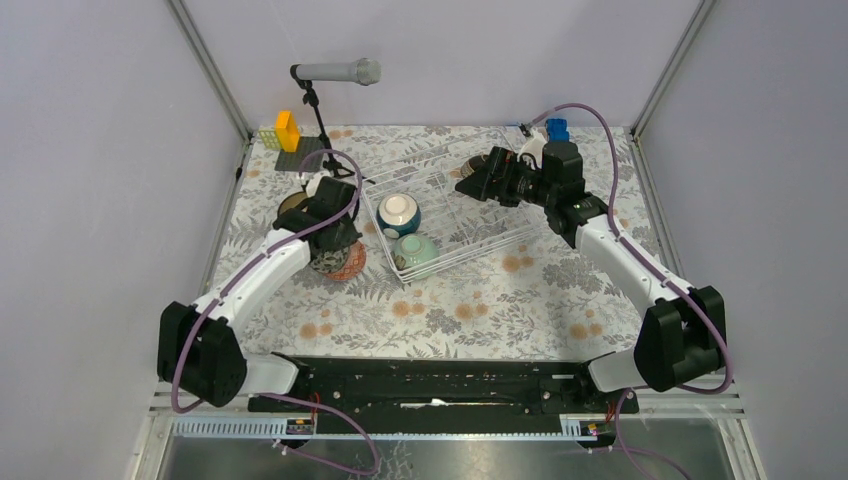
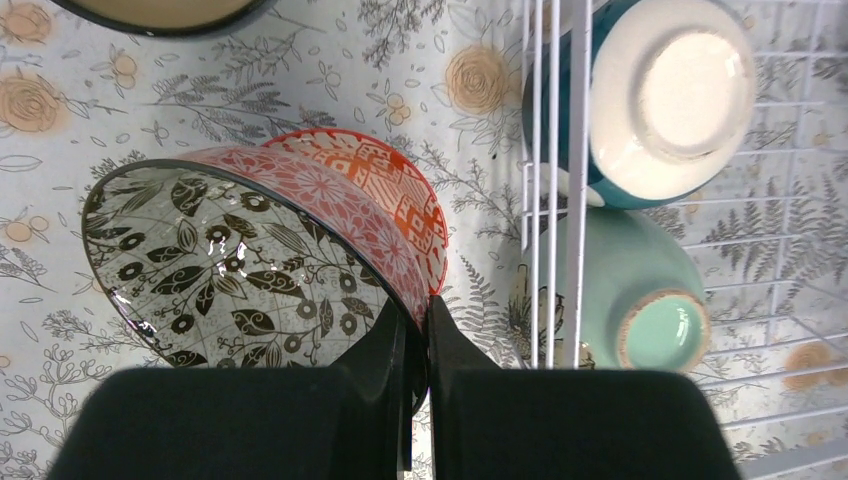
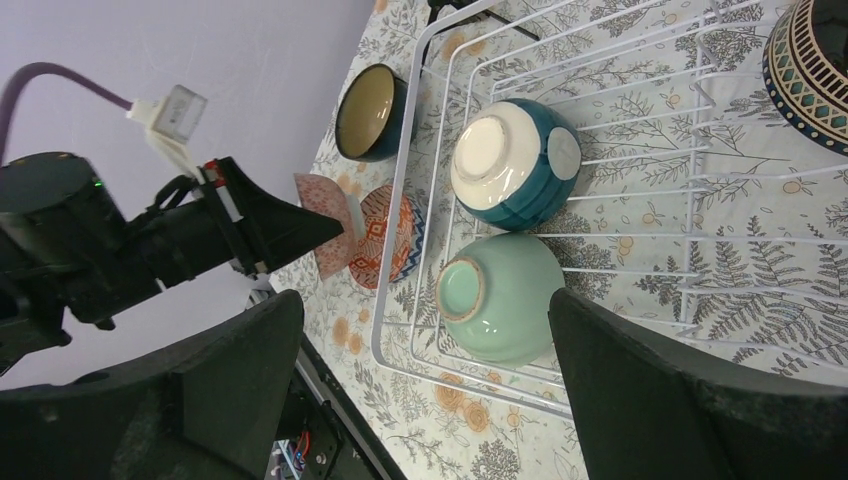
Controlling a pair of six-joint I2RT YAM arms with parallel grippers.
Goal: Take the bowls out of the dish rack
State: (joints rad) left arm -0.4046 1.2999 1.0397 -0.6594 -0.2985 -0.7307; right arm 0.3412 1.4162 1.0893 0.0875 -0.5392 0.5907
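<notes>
The white wire dish rack [image 1: 470,250] holds a teal bowl with a white base [image 1: 398,212] and a pale green bowl [image 1: 415,250], both upside down. My left gripper [image 2: 420,310] is shut on the rim of the pink bowl [image 2: 230,260], which is tilted over a red-orange zigzag bowl [image 2: 400,200] on the table left of the rack [image 2: 552,150]. Whether they touch I cannot tell. My right gripper [image 3: 425,300] is open and empty above the rack, with the pale green bowl [image 3: 500,295] between its fingers in view. A dark brown patterned bowl [image 3: 810,70] sits in the rack's far part.
A dark blue bowl with a cream inside [image 3: 368,112] stands on the table left of the rack. A black microphone stand [image 1: 320,110] and yellow blocks [image 1: 287,130] are at the back left. A blue object [image 1: 557,128] is at the back right.
</notes>
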